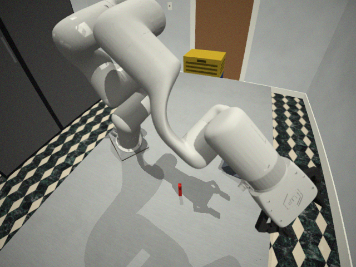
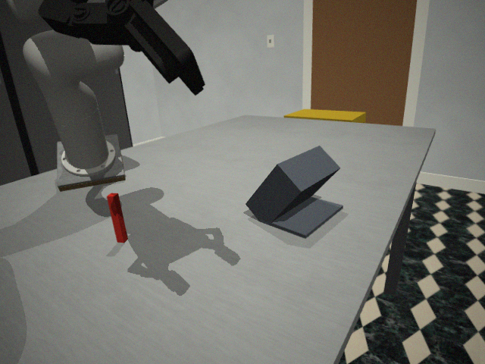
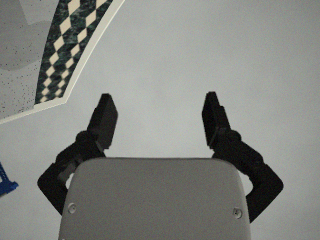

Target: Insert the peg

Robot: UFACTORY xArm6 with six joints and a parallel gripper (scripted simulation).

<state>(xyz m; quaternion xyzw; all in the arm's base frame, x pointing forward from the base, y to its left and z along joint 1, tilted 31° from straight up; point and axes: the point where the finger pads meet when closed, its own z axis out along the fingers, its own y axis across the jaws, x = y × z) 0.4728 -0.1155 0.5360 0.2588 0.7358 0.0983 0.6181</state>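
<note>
The red peg (image 1: 179, 189) stands upright on the grey table, in the arm's shadow; it also shows in the exterior view (image 2: 117, 218). The dark grey sloped panel (image 2: 292, 189) with its flat base plate sits to the right of the peg, well apart from it. Its hole is not visible from here. In the top view the arm hides most of the panel (image 1: 229, 169). My gripper (image 1: 288, 201) hangs high above the table, tilted, open and empty. In the wrist view the gripper (image 3: 159, 110) points at wall and floor, and no peg is in sight.
The robot base (image 2: 89, 166) is bolted to the table behind the peg. A yellow crate (image 1: 204, 62) stands on the floor beyond the table's far edge, before a brown door (image 2: 362, 54). The table's right edge (image 2: 391, 250) drops to a chequered floor.
</note>
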